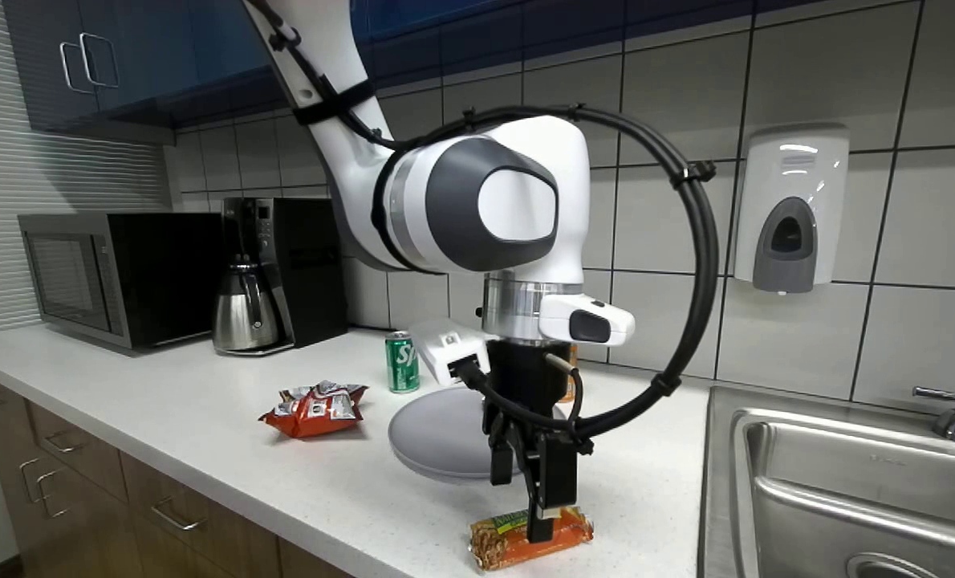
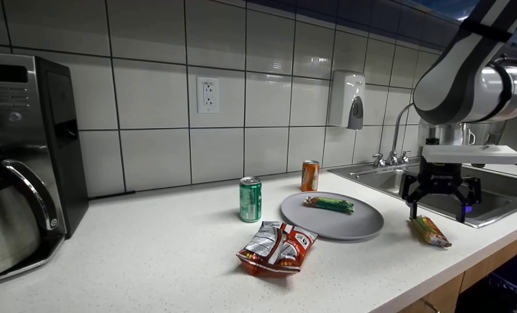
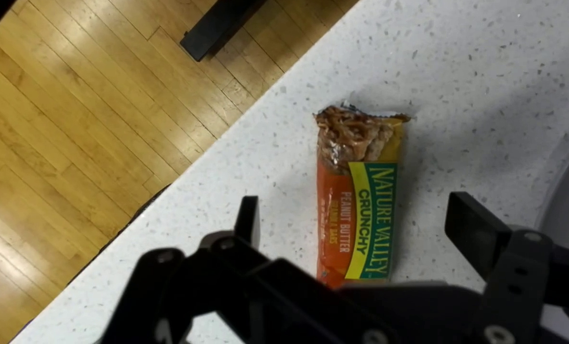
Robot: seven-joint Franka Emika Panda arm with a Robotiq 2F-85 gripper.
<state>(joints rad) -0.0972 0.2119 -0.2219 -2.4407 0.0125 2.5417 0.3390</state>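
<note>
Nearest the camera in an exterior view, a steel carafe point(image 2: 6, 234) sits in a black-and-silver coffee maker point(image 2: 65, 169) on the white tabletop point(image 2: 163, 261), at far left. Going right, a green soda can point(image 2: 250, 200) stands upright, with a red snack bag point(image 2: 280, 252) lying just in front of it. Next, an orange can point(image 2: 310, 176) stands behind a round gray plate point(image 2: 358, 226), on which a green-wrapped bar point(image 2: 329, 204) lies. Right of the plate hangs the gripper point(image 2: 437, 214), pointing down, its fingers point(image 2: 460, 213) spread wide. Below it, an orange-wrapped Nature Valley bar point(image 2: 431, 231) rests flat on the tabletop, near the front edge. In the wrist view that bar, marked Crunchy Peanut Butter, lies between the fingers with white tabletop showing on both sides of it. Farthest right, a steel sink point(image 2: 497, 191) is set into the tabletop, reaching behind the gripper.
</note>
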